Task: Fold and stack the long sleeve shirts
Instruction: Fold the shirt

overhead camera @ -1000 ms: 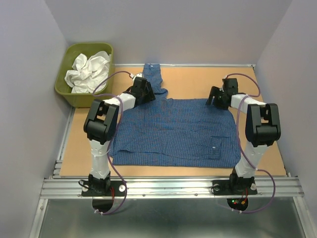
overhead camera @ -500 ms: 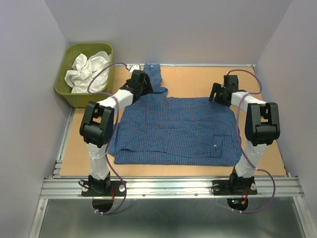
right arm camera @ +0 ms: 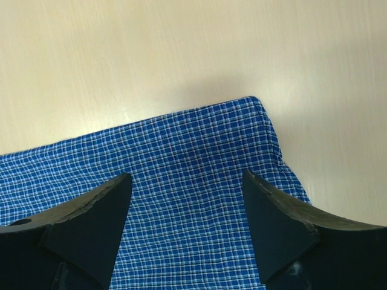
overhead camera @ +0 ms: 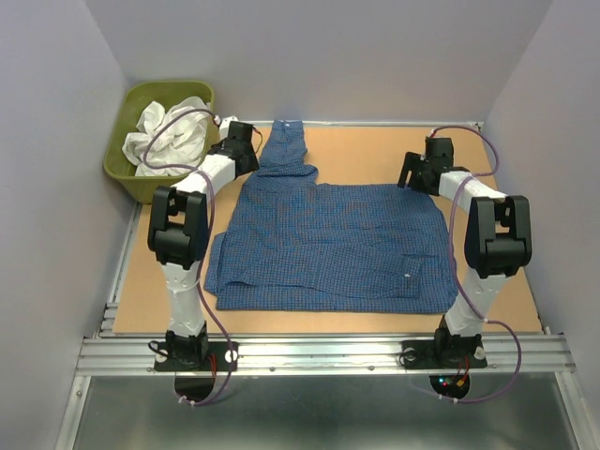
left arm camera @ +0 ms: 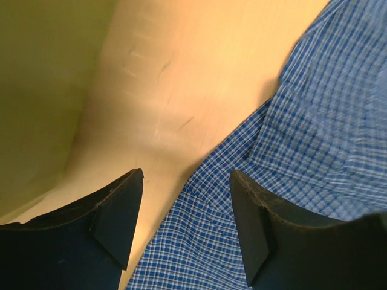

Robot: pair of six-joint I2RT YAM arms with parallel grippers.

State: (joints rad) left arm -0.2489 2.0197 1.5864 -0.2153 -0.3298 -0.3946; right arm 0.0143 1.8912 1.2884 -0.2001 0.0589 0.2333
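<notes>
A dark blue checked shirt (overhead camera: 328,248) lies spread flat on the wooden table, one sleeve (overhead camera: 284,148) reaching toward the back. A crumpled white garment (overhead camera: 169,134) sits in the green tub. My left gripper (overhead camera: 251,150) hovers open at the sleeve's left edge; in the left wrist view its jaws (left arm camera: 186,181) straddle the checked cloth's edge (left arm camera: 199,241) with nothing pinched. My right gripper (overhead camera: 412,178) stands open over the shirt's back right corner; in the right wrist view that corner (right arm camera: 254,121) lies just beyond the gripper (right arm camera: 187,181).
The olive-green tub (overhead camera: 131,173) stands at the back left, off the table's corner, close to my left arm; its wall (left arm camera: 36,90) fills the left of the left wrist view. Grey walls enclose the table on three sides. Bare wood (overhead camera: 375,150) shows behind the shirt.
My left gripper has swung back and to the left, from the shirt's shoulder to the sleeve's left edge near the tub. The right gripper has edged slightly back. The shirt lies unmoved.
</notes>
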